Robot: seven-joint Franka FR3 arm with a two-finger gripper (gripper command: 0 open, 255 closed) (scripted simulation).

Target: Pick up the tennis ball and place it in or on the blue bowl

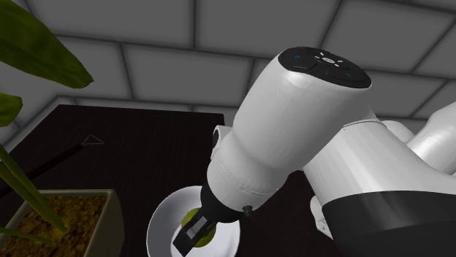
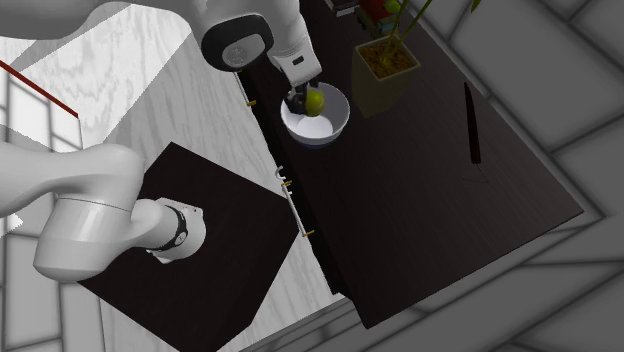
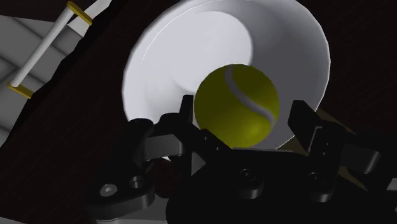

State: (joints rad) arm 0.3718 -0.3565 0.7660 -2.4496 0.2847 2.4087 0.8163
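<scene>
Yellow-green tennis ball (image 3: 236, 105) lies straight ahead between my pincer's (image 3: 244, 109) parted fingers, unclasped, above the white bowl's (image 3: 162, 60) hollow.

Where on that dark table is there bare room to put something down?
The widest bare patch of the dark table lies between the white bowl, the thin black rod and the table's lower-right corner in the second exterior view. Around the bowl it is crowded: gripper, tennis ball and planter close together.
</scene>
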